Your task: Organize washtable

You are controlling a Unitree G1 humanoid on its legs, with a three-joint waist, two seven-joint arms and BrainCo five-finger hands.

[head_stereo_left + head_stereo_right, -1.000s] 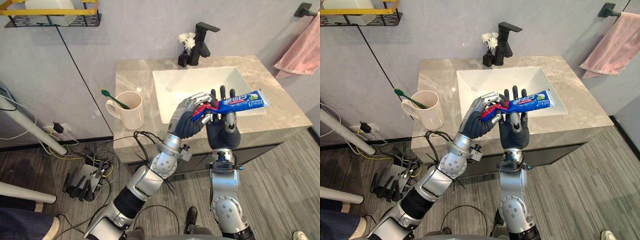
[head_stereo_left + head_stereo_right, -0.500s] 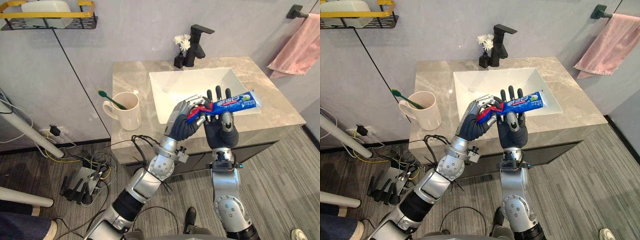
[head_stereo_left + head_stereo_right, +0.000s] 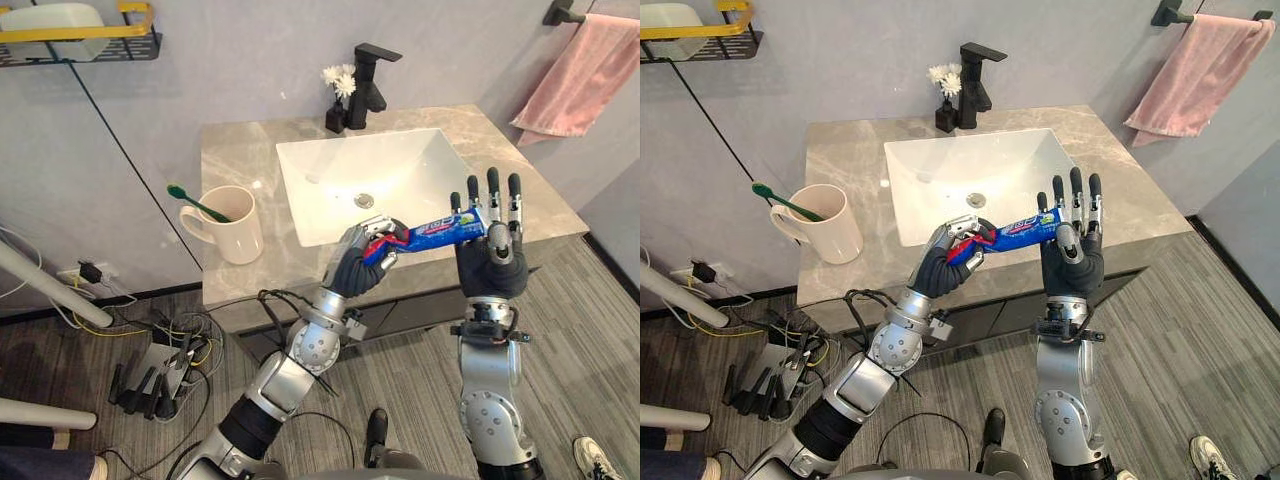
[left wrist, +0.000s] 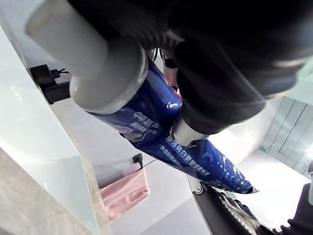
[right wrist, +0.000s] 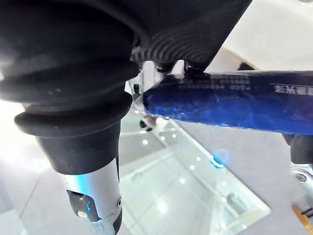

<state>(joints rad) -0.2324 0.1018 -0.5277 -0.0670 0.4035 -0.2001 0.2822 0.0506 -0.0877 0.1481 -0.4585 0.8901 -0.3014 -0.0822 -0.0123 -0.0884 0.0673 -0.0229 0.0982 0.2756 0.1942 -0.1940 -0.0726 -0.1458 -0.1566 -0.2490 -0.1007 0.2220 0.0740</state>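
A blue toothpaste tube [image 3: 440, 228] with a red cap end hangs in the air over the counter's front edge. My left hand [image 3: 355, 268] is shut on its cap end, fingers curled round it; the tube [image 4: 186, 147] runs out past those fingers. My right hand [image 3: 490, 262] stands upright and open, fingers straight. The tube's flat tail end lies against the base of those fingers by the thumb. The tube [image 5: 230, 103] crosses close in front of that hand. A cream mug [image 3: 232, 225] holding a green toothbrush [image 3: 195, 200] stands on the grey counter [image 3: 240, 150], left of the sink.
A white sink basin [image 3: 400, 165] is set in the counter, with a black faucet [image 3: 368, 75] and a small vase of white flowers [image 3: 337, 95] behind it. A pink towel [image 3: 575, 70] hangs at the right wall. A yellow-railed black shelf [image 3: 80, 40] hangs at upper left.
The camera has shifted. My right hand has slid right along the tube, from its middle to its tail end. The left hand keeps its hold on the cap end, now lower.
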